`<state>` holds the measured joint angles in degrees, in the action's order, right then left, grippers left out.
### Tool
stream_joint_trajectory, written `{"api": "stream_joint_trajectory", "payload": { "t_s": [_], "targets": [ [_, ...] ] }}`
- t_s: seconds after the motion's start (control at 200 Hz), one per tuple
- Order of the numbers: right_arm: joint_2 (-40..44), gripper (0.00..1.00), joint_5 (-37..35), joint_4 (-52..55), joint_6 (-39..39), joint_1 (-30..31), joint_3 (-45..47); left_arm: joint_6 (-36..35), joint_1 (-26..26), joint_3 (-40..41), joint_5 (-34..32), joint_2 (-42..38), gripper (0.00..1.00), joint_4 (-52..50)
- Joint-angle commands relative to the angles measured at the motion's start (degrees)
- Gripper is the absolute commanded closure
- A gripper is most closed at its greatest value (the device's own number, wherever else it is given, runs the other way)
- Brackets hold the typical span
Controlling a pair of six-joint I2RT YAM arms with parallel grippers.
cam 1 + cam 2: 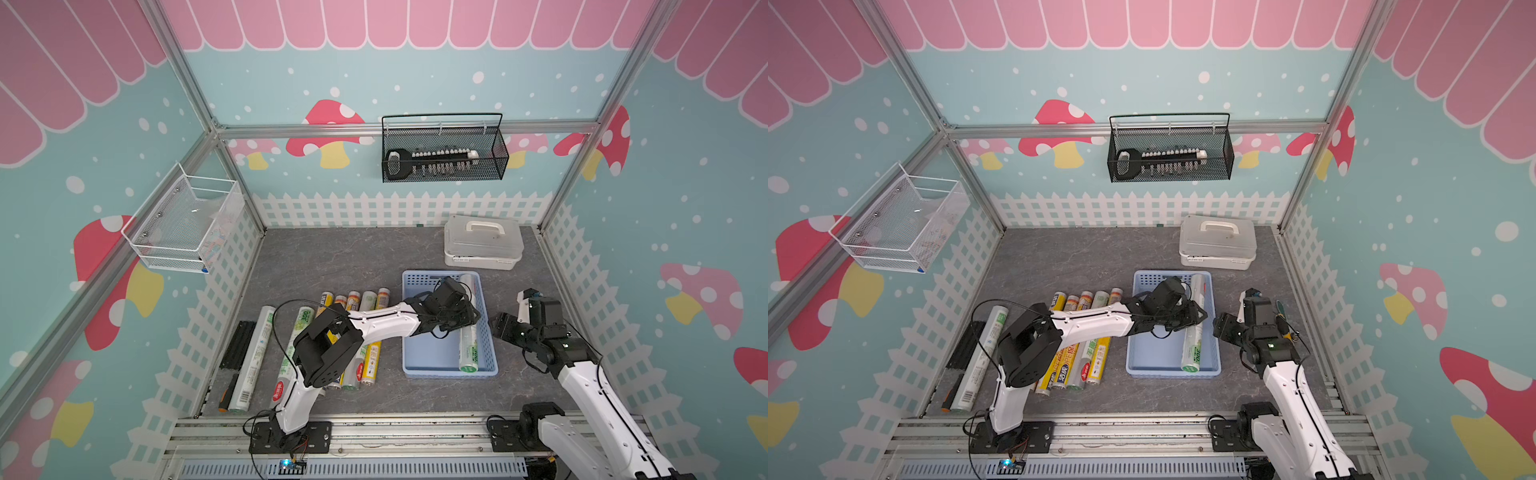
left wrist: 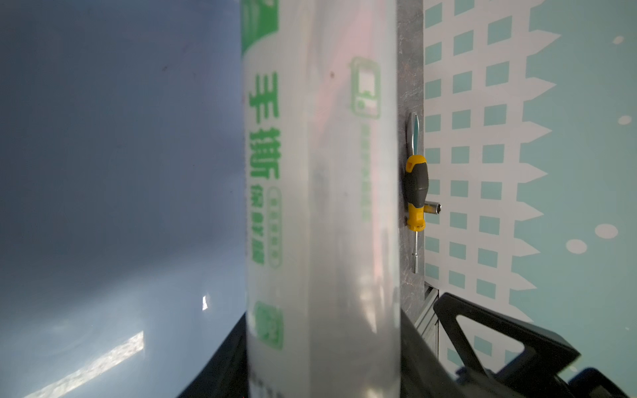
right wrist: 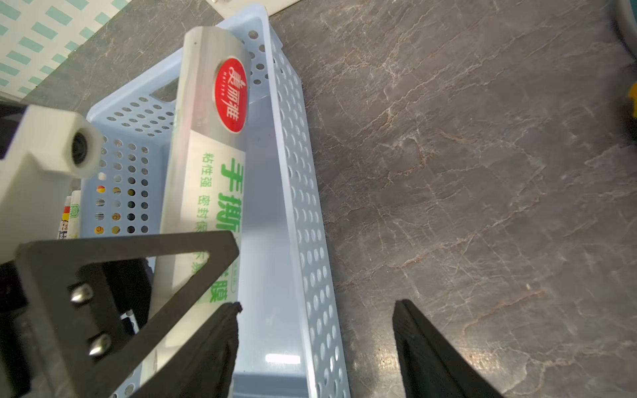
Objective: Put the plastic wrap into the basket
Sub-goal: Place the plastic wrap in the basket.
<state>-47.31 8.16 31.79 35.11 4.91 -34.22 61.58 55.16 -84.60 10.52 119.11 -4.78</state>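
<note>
Right wrist view shows the step in hand: one roll of plastic wrap (image 3: 206, 165) is held lengthwise inside the basket (image 3: 296, 193), close along its perforated right wall. The left gripper (image 1: 459, 318) is clamped across the middle of this roll. Placement looks nearly complete; only the lowering and release are outstanding.

The right gripper (image 3: 317, 303) stands just beside the basket's right wall with its jaws apart and nothing between the pads. Whether it touches the wall cannot be told.

Several other rolls (image 1: 370, 361) lie side by side on the table (image 1: 332, 257) to the left of the basket, partly under the left arm. One clear roll (image 1: 255, 353) lies apart from them, near the fence-printed side wall.

Next move, as judged:
1. Lower the roll to the basket floor, then part the left jaws.
2. Lift the left gripper straight up, clear of the basket walls.
3. Move to the nearest roll on the table and grip it near mid-length.

Legible markings:
- Red oval label near the far end of the roll: "美丽雅".
- Green print along the roll: "手撕", with "粘性强" and "密封" in smaller characters beside it.
- Green "300" near the end of a roll on the table (image 1: 305, 318).
- Print on the yellow rolls is too small to read.
</note>
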Motion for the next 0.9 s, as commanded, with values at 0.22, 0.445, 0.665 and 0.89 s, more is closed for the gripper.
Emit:
{"api": "stream_joint_trajectory", "payload": {
  "t_s": [0.22,0.445,0.665,0.89],
  "targets": [
    [0.0,0.27,-0.1,0.1,1.4,-0.3,1.9,0.1,0.2,-4.4,-7.0,3.6,0.89,3.8],
    [0.6,0.26,0.0,0.2,1.8,-0.2,3.3,2.3,0.3,-6.6,-5.7,6.7,0.82,4.2],
    [1.6,0.25,-1.2,0.5,2.0,-0.2,3.5,3.6,0.3,-7.6,-3.4,8.8,0.65,3.4],
    [0.5,0.25,-0.6,0.3,1.8,-0.2,3.3,4.4,0.2,-7.0,-2.6,8.3,0.52,3.4]
  ]
}}
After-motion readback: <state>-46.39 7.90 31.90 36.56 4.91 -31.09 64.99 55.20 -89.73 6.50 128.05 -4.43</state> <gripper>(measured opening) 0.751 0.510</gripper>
